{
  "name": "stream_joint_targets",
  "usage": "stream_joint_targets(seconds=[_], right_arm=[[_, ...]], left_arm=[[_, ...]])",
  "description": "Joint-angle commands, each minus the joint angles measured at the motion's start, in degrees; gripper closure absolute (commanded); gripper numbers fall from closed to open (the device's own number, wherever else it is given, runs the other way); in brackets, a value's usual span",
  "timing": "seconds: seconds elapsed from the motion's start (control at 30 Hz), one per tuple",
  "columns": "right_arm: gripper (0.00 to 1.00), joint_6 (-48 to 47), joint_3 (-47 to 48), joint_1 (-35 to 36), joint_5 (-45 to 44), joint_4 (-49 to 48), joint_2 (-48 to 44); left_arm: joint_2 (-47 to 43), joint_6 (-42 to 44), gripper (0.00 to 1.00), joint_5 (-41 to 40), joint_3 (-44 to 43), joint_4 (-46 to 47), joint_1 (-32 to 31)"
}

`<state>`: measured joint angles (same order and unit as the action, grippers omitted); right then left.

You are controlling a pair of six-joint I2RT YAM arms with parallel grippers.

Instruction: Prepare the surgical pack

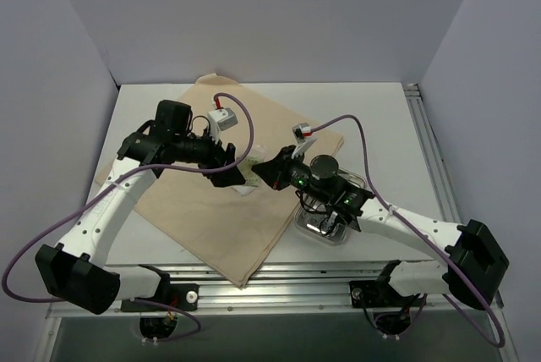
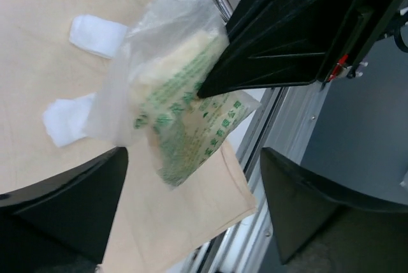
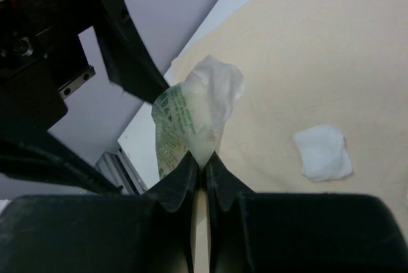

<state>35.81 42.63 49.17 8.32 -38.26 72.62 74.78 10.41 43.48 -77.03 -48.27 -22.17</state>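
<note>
Right fingers [image 3: 178, 187] pinching green-printed packet [image 3: 182, 117] above tan cloth [image 3: 319, 50], left fingers [image 2: 70, 203] spread wide beside it

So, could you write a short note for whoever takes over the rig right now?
Left gripper: open, its fingers on either side of the green packet, not closed on it.
Right gripper: shut on the green packet, held above the cloth.
Done: cloth spread flat, two gauze pads lying on it.
Steel tray: on the table, right of the cloth; contents unclear.
To do, probably: set packet down, move tray onto cloth, wrap.
</note>
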Motion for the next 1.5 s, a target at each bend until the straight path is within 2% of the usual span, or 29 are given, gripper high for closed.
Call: stream_joint_targets(seconds=[0.0,0.03,0.17,0.27,0.43,0.53,0.73,0.93,1.1,1.33,1.37,1.4,1.47], right_arm=[[1.0,0.22,-0.71,-0.47,-3.39,3.17,-5.02],[1.0,0.4,-0.88,-0.48,-5.05,8.06,-5.9],[1.0,2.84,-3.68,-3.28,-7.88,21.01,-13.27],[1.0,5.14,-7.02,-10.83,-4.29,30.41,-18.45],[1.0,5.49,-9.23,-20.66,-5.78,46.93,-22.96],[1.0,6.2,-12.48,-24.54,-0.51,46.09,-23.31],[1.0,6.64,-15.56,-25.44,2.93,43.19,-19.63],[1.0,7.43,-18.36,-25.52,3.11,38.8,-16.99],[1.0,6.99,-19.87,-25.52,3.55,31.33,-14.35],[0.99,9.45,-22.85,-25.52,0.82,30.61,-16.19],[0.9,9.54,-22.77,-25.52,0.74,31.4,-16.37],[0.68,9.54,-22.07,-25.52,0.3,33.93,-16.46],[0.57,9.54,-20.84,-25.52,-0.23,37.01,-17.68]], left_arm=[[-1.48,-0.22,0.01,-2.42,-0.75,-1.03,-0.33],[-1.4,-0.65,0.06,-4.18,-1.1,-1.04,-0.33],[-0.96,-2.59,0.06,-13.85,-3.29,-2.26,0.02],[-0.69,-2.94,0.06,-18.16,-4.26,-3.23,0.73],[0.62,-3.74,0.06,-24.14,-4.26,-4.2,2.39],[1.15,-3.91,0.06,-24.59,-3.74,-4.02,3.54],[0.54,-3.74,0.06,-24.41,-3.12,-3.5,3.8],[-0.52,-3.56,0.06,-24.15,-3.03,-3.23,3.8],[-0.08,-3.56,0.06,-24.15,-3.3,-3.5,3.8],[-0.17,-3.73,0.06,-24.41,-3.47,-3.5,3.8],[0.01,-3.82,0.06,-24.76,-3.47,-3.5,3.8],[0.1,-3.91,0.06,-25.29,-3.56,-3.5,3.8],[0.45,-4.0,0.06,-26.17,-3.82,-3.84,3.8]])
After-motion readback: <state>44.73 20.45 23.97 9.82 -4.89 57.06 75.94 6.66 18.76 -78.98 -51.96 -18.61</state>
